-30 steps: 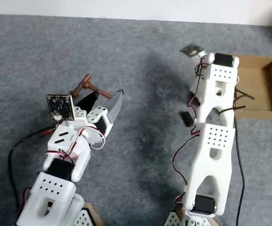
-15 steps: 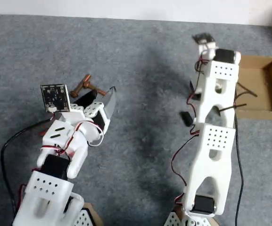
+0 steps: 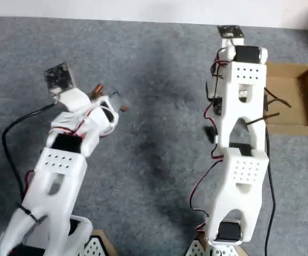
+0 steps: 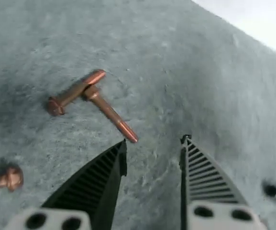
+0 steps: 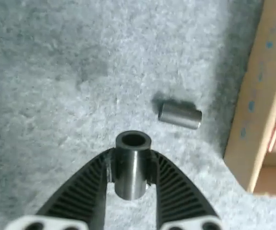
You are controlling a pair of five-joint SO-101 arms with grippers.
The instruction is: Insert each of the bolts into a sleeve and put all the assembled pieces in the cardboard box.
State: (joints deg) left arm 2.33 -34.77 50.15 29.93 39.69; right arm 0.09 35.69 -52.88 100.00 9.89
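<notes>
1. Grey fuzzy table (image 3: 154, 160) under everything, with a pale wall (image 3: 143, 9) strip along the far edge in the high view.
2. Left side: left gripper (image 4: 154, 143) hanging low over the table, fingers part open, nothing between them.
3. Right in front of those fingertips: first bolt (image 4: 110, 112), copper, tip just beside one fingertip, head touching the shaft of the second bolt (image 4: 73, 92), so a rough T shape.
4. Third bolt (image 4: 5, 178) lying off on its own, apart from that pair.
5. Right side: right gripper (image 5: 131, 160) with fingers clamped on a dark metal sleeve (image 5: 132, 172), open bore end sticking out past the fingertips.
6. Second sleeve (image 5: 180, 115) lying on its side on the table, near the cardboard box (image 5: 255, 96) wall but not touching.
7. Cardboard box sitting at the table's right edge in the high view, just beside the right arm (image 3: 242, 133).
</notes>
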